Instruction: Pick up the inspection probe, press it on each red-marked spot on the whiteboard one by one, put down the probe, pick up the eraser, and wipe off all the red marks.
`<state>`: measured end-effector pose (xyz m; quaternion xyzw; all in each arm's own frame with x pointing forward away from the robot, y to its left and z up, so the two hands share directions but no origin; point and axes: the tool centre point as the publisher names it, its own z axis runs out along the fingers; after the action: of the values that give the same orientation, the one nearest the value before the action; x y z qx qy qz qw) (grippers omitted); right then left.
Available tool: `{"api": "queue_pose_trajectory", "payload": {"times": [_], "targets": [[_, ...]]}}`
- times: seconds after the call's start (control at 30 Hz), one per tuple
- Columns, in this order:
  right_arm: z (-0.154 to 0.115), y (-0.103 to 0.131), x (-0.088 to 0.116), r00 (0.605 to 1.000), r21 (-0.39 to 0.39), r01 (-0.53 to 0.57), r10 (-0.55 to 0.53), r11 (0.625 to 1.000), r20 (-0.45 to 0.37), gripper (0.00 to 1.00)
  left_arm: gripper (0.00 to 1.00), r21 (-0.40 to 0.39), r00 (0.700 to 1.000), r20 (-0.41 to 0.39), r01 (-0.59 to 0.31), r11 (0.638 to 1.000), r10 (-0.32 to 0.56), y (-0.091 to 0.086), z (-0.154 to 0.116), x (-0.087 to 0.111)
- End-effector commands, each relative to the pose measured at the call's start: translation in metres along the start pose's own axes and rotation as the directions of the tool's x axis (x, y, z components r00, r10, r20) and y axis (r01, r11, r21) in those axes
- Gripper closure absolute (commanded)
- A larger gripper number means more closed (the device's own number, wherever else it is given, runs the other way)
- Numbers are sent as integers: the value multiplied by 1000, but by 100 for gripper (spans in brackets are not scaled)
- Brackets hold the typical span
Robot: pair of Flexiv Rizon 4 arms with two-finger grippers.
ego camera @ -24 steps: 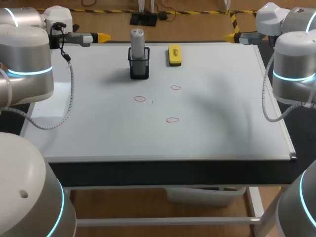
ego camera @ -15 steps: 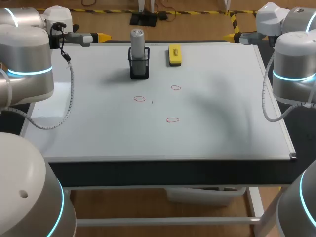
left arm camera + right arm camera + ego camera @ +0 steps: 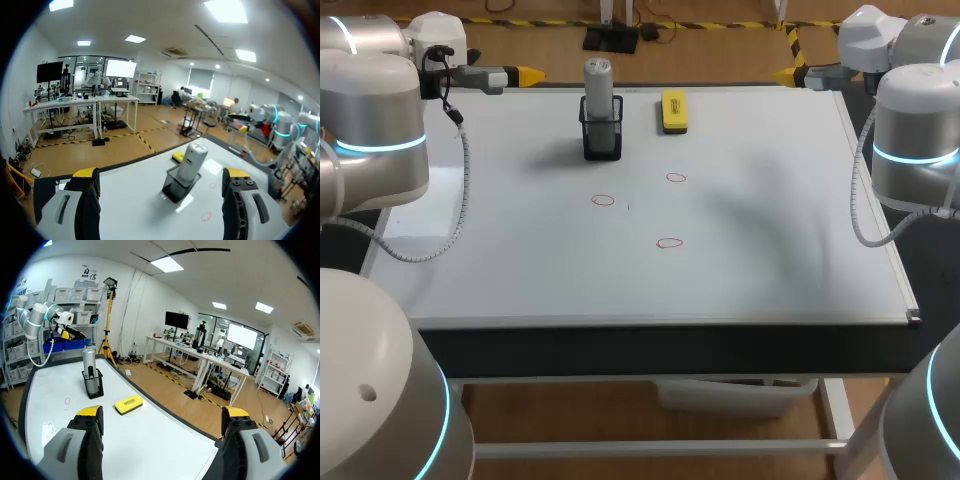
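nothing differs from the earlier head views: both arms, the probe, the eraser and the marks are all in the same places as before.

the inspection probe point(image 3: 598, 84), a grey cylinder, stands upright in a black holder point(image 3: 601, 141) near the far edge of the whiteboard point(image 3: 520, 260). the yellow eraser point(image 3: 673, 111) lies flat just beside the holder, on the side of the right arm, and does not touch it.

the left gripper point(image 3: 525, 74) hangs at the far left corner of the board, pointing toward the middle. in the left wrist view its fingers point(image 3: 84, 200) are spread wide with nothing held; the probe stands ahead of them, apart from both tips, and the eraser shows behind it. the right gripper point(image 3: 790, 74) hangs at the far right corner. its fingers point(image 3: 86, 437) are spread wide too, with nothing held; the eraser lies ahead of them and the probe in its holder farther on.

the board is white, with soft shadows of the arms on it. three small red rings are drawn on it on the near side of the holder: one point(image 3: 603, 200) just in front of the holder, one point(image 3: 676, 178) in front of the eraser, and one point(image 3: 668, 242) nearer to the front edge. all three are unwiped.
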<state>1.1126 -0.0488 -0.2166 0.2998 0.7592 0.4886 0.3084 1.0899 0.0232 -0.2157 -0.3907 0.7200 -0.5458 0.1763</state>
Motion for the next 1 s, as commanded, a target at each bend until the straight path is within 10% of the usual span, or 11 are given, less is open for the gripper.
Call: {"api": "queue_pose_trajectory", "payload": {"times": [0.03,0.5,1.0], "targets": [[0,0,0,1000,1,0,0,1000,0,0,0,2,1000,-1,1,1000,-1,0,0,0],[0,0,0,1000,1,0,0,1000,0,0,0,70,973,-180,-132,989,142,3,12,11],[0,0,0,1000,1,0,0,1000,0,0,0,124,882,-428,-158,980,196,11,34,36]]}}
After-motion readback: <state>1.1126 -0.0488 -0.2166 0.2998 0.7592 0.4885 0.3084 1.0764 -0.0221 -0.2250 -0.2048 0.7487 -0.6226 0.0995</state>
